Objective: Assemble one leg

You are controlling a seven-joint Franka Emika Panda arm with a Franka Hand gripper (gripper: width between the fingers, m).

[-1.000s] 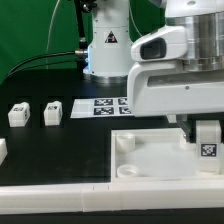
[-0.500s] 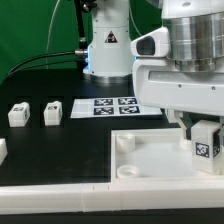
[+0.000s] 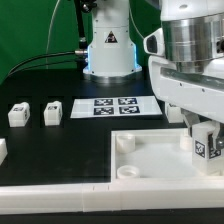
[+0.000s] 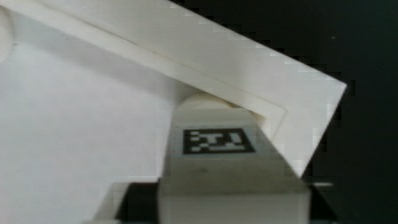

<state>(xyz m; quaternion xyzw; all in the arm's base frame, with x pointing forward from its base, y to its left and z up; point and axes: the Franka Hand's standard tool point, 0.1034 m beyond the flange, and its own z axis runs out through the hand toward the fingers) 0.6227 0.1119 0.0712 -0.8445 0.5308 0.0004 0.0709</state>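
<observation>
My gripper is shut on a leg, a white block with a black-and-white tag facing the camera. I hold it upright at the near right corner of the large flat white panel. In the wrist view the leg fills the space between the dark fingers, its tagged end close to the panel's corner. Whether the leg touches the panel I cannot tell. Two more legs stand on the black table at the exterior view's left.
The marker board lies behind the panel, in front of the robot base. A white rail runs along the table's front edge. Another white part pokes in at the left edge. A round socket marks the panel's far left corner.
The gripper with the leg has turned in place; the leg stays at the panel's near right corner.
</observation>
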